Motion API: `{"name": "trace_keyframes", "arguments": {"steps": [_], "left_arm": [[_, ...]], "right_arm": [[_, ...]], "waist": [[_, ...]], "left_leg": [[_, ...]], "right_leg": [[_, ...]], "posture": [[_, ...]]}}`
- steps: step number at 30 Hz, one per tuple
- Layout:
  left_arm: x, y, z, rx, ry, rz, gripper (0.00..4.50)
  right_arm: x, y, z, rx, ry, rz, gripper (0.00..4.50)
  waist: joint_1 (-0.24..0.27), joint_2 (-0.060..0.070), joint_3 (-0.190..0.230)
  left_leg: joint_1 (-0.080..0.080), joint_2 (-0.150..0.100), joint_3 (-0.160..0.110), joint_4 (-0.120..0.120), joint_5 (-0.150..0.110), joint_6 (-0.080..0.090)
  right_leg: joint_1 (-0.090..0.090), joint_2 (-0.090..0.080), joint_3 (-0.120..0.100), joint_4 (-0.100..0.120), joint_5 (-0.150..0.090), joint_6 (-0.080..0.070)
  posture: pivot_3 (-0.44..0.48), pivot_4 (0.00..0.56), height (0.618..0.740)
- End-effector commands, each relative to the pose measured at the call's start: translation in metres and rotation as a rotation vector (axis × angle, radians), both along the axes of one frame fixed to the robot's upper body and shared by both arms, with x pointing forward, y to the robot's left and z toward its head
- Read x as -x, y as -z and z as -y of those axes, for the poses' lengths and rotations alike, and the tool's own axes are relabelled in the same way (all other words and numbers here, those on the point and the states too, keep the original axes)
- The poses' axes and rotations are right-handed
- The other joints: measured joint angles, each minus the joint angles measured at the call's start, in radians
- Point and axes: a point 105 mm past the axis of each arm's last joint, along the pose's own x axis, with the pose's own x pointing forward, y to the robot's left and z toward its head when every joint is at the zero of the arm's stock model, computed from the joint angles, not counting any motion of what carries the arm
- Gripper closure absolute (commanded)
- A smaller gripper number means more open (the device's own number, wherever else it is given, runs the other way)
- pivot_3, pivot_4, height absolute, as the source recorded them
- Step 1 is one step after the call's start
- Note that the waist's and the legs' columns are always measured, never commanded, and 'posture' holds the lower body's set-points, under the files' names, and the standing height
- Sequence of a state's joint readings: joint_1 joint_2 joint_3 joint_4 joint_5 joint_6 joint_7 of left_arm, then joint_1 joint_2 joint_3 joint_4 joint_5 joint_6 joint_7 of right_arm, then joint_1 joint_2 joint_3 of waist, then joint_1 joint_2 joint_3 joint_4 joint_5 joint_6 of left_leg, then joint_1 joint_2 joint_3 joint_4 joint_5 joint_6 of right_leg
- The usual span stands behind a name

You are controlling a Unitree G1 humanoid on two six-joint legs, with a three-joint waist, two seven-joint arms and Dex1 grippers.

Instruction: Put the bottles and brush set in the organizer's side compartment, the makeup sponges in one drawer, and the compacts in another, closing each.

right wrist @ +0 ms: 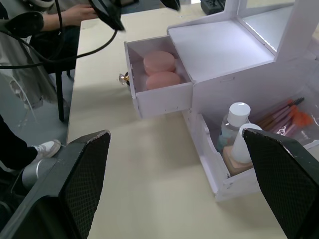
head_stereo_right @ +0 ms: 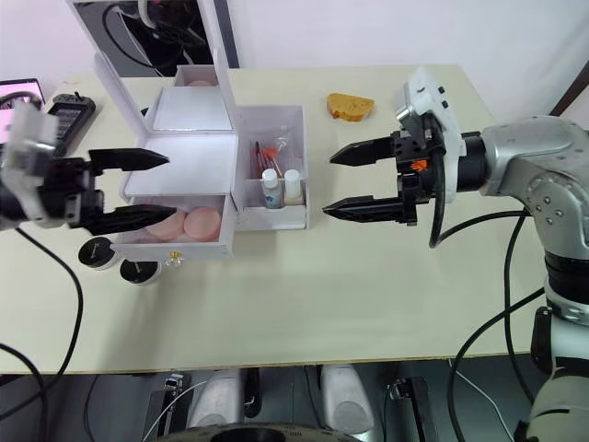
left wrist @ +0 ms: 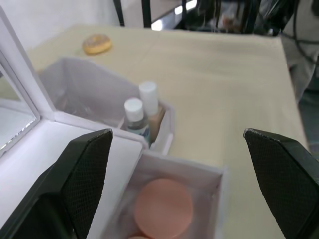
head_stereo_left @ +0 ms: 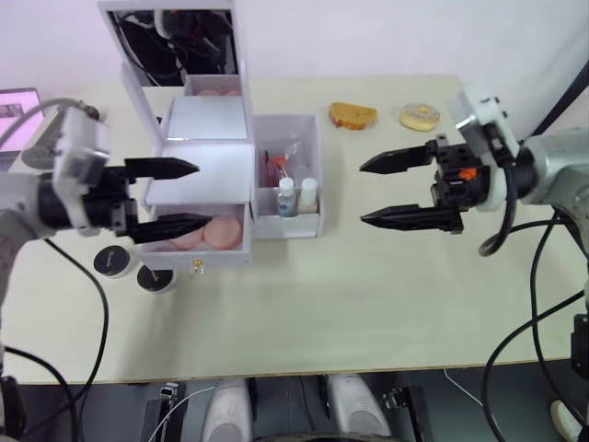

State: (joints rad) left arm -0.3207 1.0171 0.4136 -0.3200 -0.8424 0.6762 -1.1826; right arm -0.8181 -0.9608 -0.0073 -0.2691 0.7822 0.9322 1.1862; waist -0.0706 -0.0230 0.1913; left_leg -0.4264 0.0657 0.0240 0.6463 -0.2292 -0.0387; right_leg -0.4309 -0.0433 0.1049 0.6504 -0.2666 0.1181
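Currently both makeup sponges (head_stereo_left: 207,234) lie in the organizer's (head_stereo_left: 216,166) pulled-out drawer (right wrist: 162,94), with bottles (head_stereo_left: 296,195) and brush set (right wrist: 286,117) in the side compartment (head_stereo_left: 313,138). Both compacts (head_stereo_left: 129,267) sit on the table beside the drawer; left gripper (head_stereo_left: 170,195) and right gripper (head_stereo_left: 391,191) hover spread wide, empty.

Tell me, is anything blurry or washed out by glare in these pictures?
Left eye view: the organizer top glares bright white. Left wrist view: the near fingers look soft and oversized, and the makeup sponges are slightly blurred. Right wrist view: the bottles look fairly crisp.
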Motion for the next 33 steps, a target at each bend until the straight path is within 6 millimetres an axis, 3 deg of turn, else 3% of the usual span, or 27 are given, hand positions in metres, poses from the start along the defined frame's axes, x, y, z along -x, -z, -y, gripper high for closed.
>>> {"name": "trace_keyframes", "arguments": {"steps": [1,6,7,13,19,24,33], "left_arm": [[0.021,-0.009,-0.013,0.032,-0.029,0.046,1.38],[0.052,0.024,-0.039,0.052,-0.146,-0.019,4.13],[0.057,0.031,-0.042,0.055,-0.174,-0.031,4.46],[0.075,0.071,-0.049,0.128,-0.342,-0.078,4.46],[0.058,0.103,-0.043,0.137,-0.472,-0.045,4.46],[0.047,0.114,-0.035,0.130,-0.483,-0.043,4.46],[0.016,0.112,-0.035,0.121,-0.478,-0.008,4.46]], "right_arm": [[-0.005,-0.006,0.002,0.033,-0.002,0.073,0.00],[-0.010,-0.005,0.001,0.038,-0.017,0.137,0.00],[-0.010,-0.006,0.001,0.035,-0.018,0.145,0.00],[-0.016,-0.011,-0.003,0.020,-0.023,0.178,0.00],[-0.018,-0.014,-0.006,0.022,-0.032,0.177,0.00],[-0.016,-0.013,-0.003,0.033,-0.019,0.169,0.00],[-0.013,-0.014,-0.001,0.034,0.007,0.171,0.00]], "waist": [[0.000,0.000,0.000],[0.000,0.000,0.000],[0.000,0.000,0.000],[0.005,-0.002,0.000],[0.003,-0.003,-0.001],[0.001,-0.003,-0.001],[0.004,-0.003,-0.001]], "left_leg": [[0.000,0.000,0.000,0.000,0.000,0.000],[0.000,0.000,0.001,0.000,0.000,0.000],[0.000,0.000,0.002,0.000,0.000,0.000],[0.001,0.000,0.001,0.001,0.000,0.000],[0.001,-0.001,0.001,0.001,0.000,0.000],[0.001,-0.001,0.001,0.001,0.000,0.000],[0.001,-0.001,0.001,0.001,0.000,0.000]], "right_leg": [[0.000,0.000,0.000,0.000,0.000,0.000],[0.000,-0.001,0.000,-0.001,0.000,0.000],[0.000,-0.002,0.000,-0.001,0.000,0.000],[0.001,-0.002,0.000,-0.001,0.000,-0.001],[0.002,-0.002,0.000,-0.002,0.000,-0.001],[0.002,-0.002,0.000,-0.002,0.000,-0.001],[0.002,-0.002,0.000,-0.002,0.000,-0.001]], "posture": [[0.000,0.150,0.740],[0.000,0.150,0.740],[0.000,0.150,0.740],[0.000,0.150,0.740],[0.000,0.150,0.740],[0.000,0.150,0.740],[0.000,0.150,0.740]]}}
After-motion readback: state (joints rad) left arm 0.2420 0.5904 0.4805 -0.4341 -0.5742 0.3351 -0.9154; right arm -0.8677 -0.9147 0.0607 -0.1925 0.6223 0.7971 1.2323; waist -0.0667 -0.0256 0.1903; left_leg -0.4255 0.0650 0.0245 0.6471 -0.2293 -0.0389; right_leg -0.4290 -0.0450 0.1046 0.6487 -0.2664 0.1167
